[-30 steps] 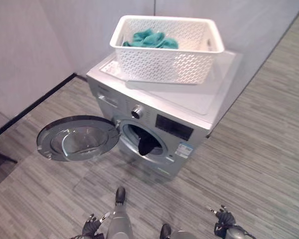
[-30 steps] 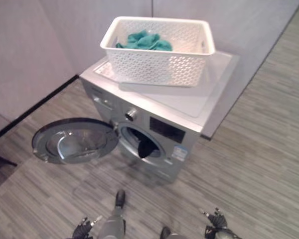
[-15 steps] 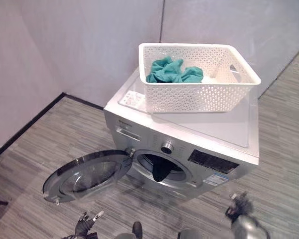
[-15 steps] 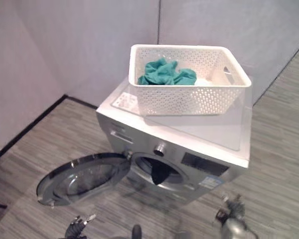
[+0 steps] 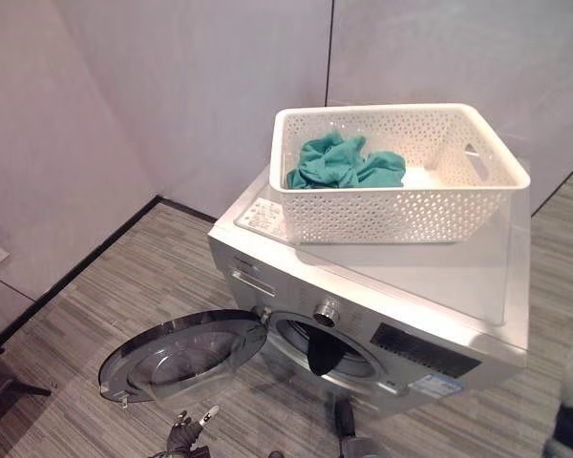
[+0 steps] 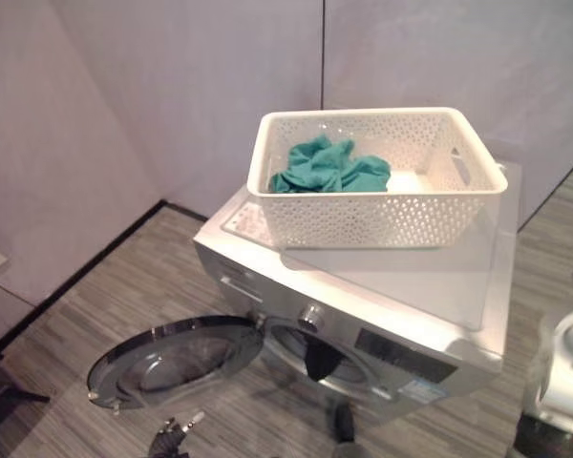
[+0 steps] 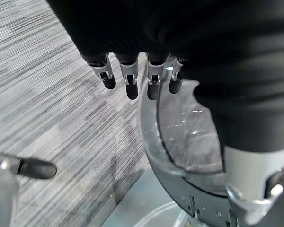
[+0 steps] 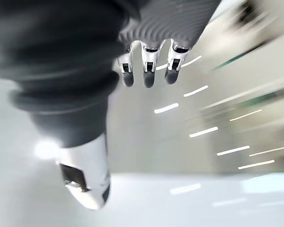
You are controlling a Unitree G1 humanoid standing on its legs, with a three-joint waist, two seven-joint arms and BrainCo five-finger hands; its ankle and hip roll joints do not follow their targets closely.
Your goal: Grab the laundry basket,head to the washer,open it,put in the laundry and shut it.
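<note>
White perforated plastic laundry basket (image 5: 401,172) holding teal cloth (image 5: 344,162) sits atop the silver front-load washer (image 5: 382,305); round door (image 5: 181,355) open. Left robot hand (image 7: 137,71) and right robot hand (image 8: 149,64) both released, empty.

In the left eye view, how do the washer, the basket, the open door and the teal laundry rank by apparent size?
1. Washer
2. Basket
3. Open door, farther from the camera than the basket
4. Teal laundry
</note>
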